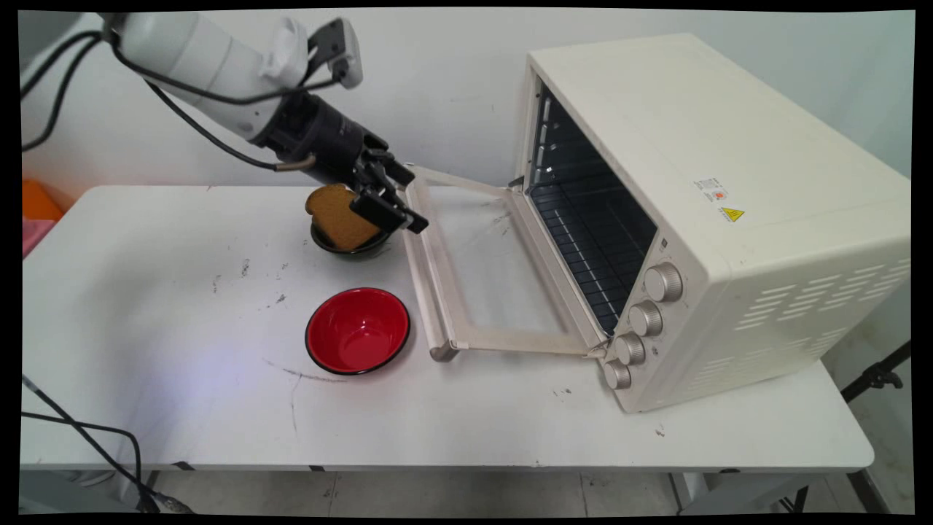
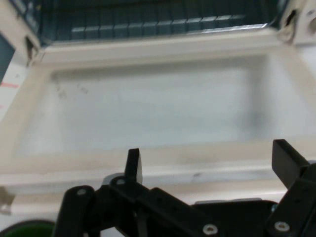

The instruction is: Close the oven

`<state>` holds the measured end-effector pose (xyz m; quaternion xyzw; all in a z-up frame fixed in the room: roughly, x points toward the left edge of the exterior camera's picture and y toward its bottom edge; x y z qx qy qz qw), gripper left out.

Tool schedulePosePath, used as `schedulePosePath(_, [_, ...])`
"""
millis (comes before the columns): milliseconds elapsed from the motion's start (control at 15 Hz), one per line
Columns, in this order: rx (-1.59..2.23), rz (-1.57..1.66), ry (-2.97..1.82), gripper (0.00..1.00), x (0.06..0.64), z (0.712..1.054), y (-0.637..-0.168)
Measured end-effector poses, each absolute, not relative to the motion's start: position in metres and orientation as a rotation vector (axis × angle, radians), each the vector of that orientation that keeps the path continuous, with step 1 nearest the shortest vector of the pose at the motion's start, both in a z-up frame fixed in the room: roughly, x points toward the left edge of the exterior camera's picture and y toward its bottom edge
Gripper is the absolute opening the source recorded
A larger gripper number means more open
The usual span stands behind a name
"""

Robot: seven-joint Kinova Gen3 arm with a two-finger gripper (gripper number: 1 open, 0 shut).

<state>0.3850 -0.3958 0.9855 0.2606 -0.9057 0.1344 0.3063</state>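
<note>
tool (image 1: 397,211) (image 2: 210,155) found open, fingers spread, nothing between them. we place it just beside the toast slice (image 1: 337,213), over the handle edge of the lowered oven door (image 1: 437,292) (image 2: 148,108), facing the oven (image 1: 729,182) cavity. clearance is tight on both sides. the slice stands on edge in the dark bowl (image 1: 321,243) at the counter (image 1: 146,292) back, rounded top toward upper left, long axis slanting down to lower right. red bowl (image 1: 357,332) sits well apart, nearer us.
</note>
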Motion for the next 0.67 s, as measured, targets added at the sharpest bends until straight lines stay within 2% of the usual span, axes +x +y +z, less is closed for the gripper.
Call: schedulePosePath(667, [0.768, 0.378, -2.575, 1.0, 0.429, 0.906, -0.433])
